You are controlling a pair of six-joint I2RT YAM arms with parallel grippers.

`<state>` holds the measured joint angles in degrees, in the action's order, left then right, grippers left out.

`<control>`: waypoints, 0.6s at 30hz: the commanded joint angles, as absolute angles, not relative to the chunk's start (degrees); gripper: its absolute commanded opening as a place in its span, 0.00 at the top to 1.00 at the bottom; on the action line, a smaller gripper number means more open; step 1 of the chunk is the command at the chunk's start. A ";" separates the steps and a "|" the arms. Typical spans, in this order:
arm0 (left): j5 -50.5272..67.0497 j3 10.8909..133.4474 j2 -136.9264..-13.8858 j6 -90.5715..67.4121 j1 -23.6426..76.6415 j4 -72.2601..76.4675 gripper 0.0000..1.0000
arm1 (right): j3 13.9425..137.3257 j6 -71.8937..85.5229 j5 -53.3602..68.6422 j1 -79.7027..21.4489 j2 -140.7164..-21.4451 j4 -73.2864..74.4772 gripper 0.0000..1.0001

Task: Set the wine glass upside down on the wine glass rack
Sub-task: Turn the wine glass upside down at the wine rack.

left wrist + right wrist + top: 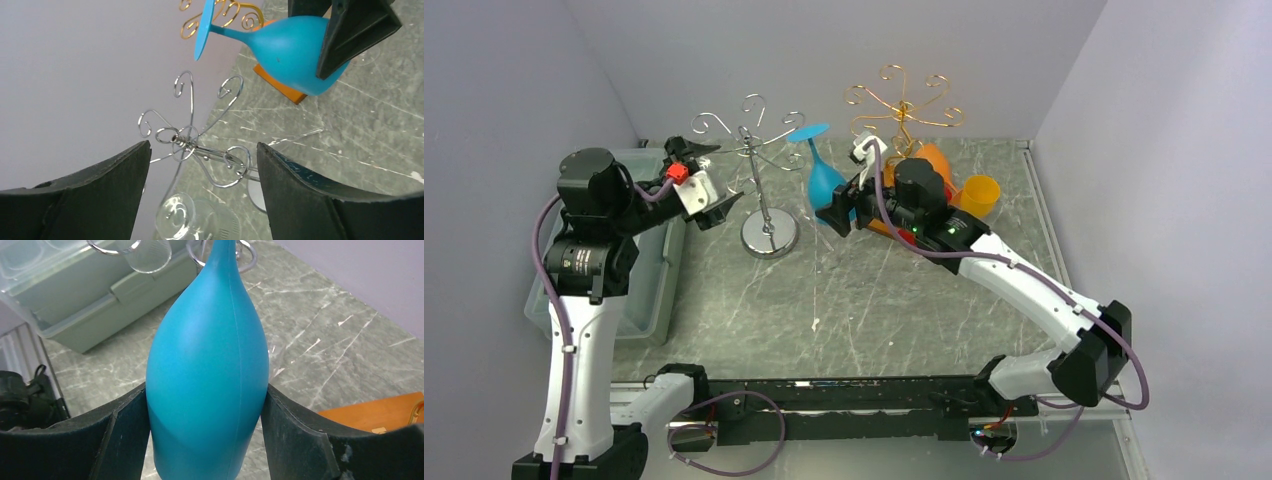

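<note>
The wine glass [825,183] is blue and opaque. It is held tilted with its foot [809,132] up, close beside the right-hand hooks of the silver wire wine glass rack [762,150]. My right gripper [206,390] is shut on its bowl [207,365], one finger on each side. My left gripper [202,150] stands open at the rack's left side with nothing between its fingers. Through the gap I see the rack's curled arms [200,150]. A clear glass [190,217] hangs foot-up from a rack hook just below them; its bowl [147,255] also shows in the right wrist view.
A gold wire rack [902,100] stands at the back on an orange board [280,85], with orange cups [979,195] beside it. A pale green plastic bin [649,290] lies along the left edge. The silver rack's round base [769,235] rests on the marble tabletop.
</note>
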<state>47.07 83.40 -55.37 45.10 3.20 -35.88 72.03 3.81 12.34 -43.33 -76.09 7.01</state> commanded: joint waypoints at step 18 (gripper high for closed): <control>45.44 84.38 -54.75 48.70 3.34 -44.19 0.37 | 74.13 -2.16 11.41 -40.87 -88.07 -3.56 0.48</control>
<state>45.15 84.16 -55.83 47.33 3.20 -44.10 70.61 -0.12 10.52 -41.25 -85.86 1.08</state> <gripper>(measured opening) 0.635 0.713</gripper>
